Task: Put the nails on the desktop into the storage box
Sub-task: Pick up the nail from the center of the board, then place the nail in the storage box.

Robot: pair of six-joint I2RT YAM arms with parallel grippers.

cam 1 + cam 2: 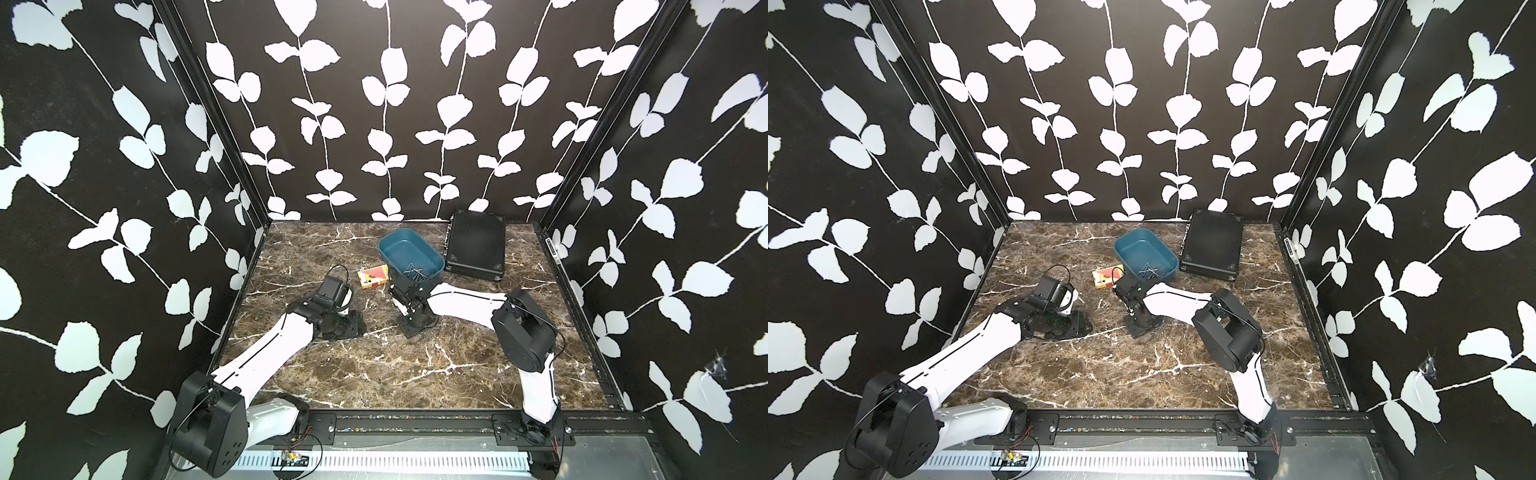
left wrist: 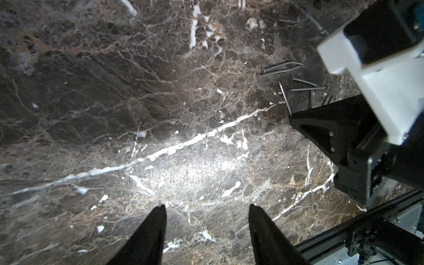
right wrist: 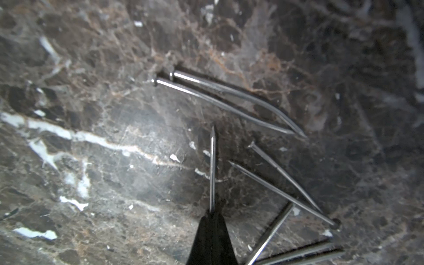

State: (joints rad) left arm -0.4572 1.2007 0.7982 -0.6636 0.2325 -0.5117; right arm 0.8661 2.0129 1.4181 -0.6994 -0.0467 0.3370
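In the right wrist view my right gripper (image 3: 212, 213) is shut on one thin silvery nail (image 3: 213, 169) that sticks out past its tips. Several more nails (image 3: 229, 101) lie loose on the brown marble desktop (image 1: 395, 365) around it. The left wrist view shows my left gripper (image 2: 207, 206) open over bare marble, with the same nails (image 2: 281, 67) off to one side. The teal storage box (image 1: 399, 249) stands just behind the right gripper (image 1: 415, 328), and several nails (image 1: 417, 271) lie inside it.
A small red-and-yellow card box (image 1: 374, 277) lies left of the storage box. A black ribbed case (image 1: 476, 245) lies at the back right, close to the box. The left gripper (image 1: 349, 328) hangs clear of the desktop, left of the right one. Black leaf-patterned walls enclose three sides.
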